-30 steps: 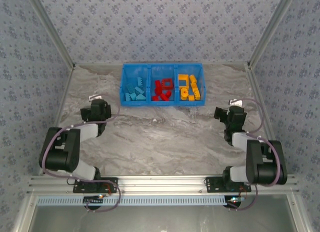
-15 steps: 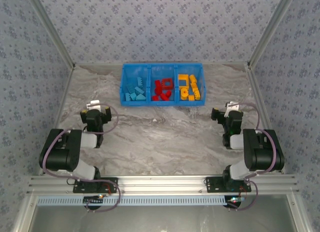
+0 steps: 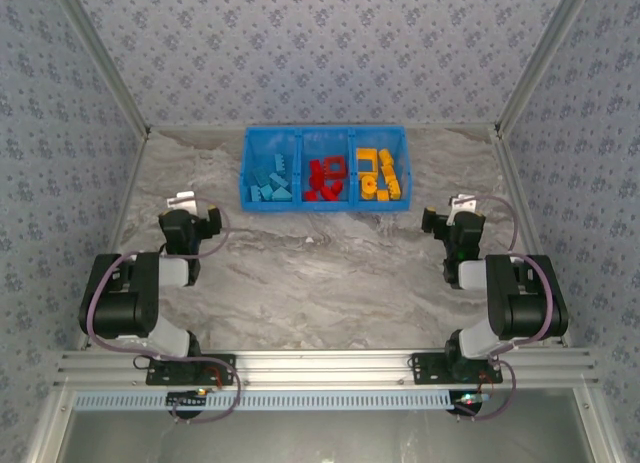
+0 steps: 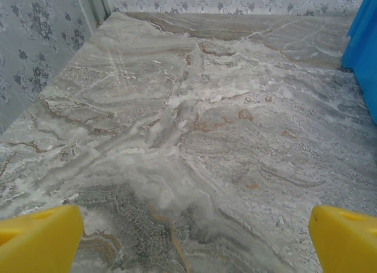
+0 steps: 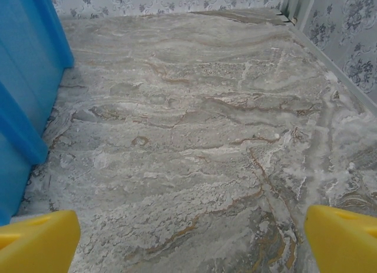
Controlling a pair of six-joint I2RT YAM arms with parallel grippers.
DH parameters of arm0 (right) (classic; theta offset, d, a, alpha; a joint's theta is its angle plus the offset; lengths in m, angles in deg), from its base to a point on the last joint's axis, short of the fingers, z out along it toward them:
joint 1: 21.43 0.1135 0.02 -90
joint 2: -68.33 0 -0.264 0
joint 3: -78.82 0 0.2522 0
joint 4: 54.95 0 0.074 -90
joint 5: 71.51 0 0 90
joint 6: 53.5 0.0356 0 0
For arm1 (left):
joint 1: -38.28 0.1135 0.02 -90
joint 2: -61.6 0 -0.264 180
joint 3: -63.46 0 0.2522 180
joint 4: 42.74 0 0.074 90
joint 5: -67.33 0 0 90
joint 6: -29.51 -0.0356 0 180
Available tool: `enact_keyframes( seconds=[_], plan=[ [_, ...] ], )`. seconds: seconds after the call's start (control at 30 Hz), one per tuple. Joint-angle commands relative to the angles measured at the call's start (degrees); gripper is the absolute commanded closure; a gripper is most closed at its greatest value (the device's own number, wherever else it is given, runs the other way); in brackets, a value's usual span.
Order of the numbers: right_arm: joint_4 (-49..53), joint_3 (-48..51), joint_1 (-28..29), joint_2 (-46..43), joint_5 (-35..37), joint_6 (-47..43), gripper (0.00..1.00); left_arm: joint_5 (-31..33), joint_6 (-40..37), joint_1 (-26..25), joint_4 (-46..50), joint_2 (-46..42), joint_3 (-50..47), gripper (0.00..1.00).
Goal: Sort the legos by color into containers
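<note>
Left gripper (image 4: 189, 240) and right gripper (image 5: 189, 240) spread wide, empty; bricks (image 3: 327, 169) look sorted. We fear a stray swing knocking the bin (image 3: 325, 206).

No writing, label, brand, number or sign is being shown legibly on any surface. A white tag (image 3: 181, 197) is being carried near the left wrist and a second white tag (image 3: 463, 201) near the right wrist, but any print on them is being rendered too small to be read.
</note>
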Motion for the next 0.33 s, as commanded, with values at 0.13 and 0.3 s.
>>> enact_keyframes(
  seconds=[0.13, 0.3],
  plan=[
    [0.8, -1.2, 0.4, 0.7, 1.5, -1.1, 0.00, -1.5, 0.7, 0.1, 0.4, 0.3, 0.7, 0.02],
    [0.6, -1.0, 0.4, 0.7, 1.5, -1.1, 0.00, -1.5, 0.8, 0.1, 0.4, 0.3, 0.7, 0.02]
  ],
)
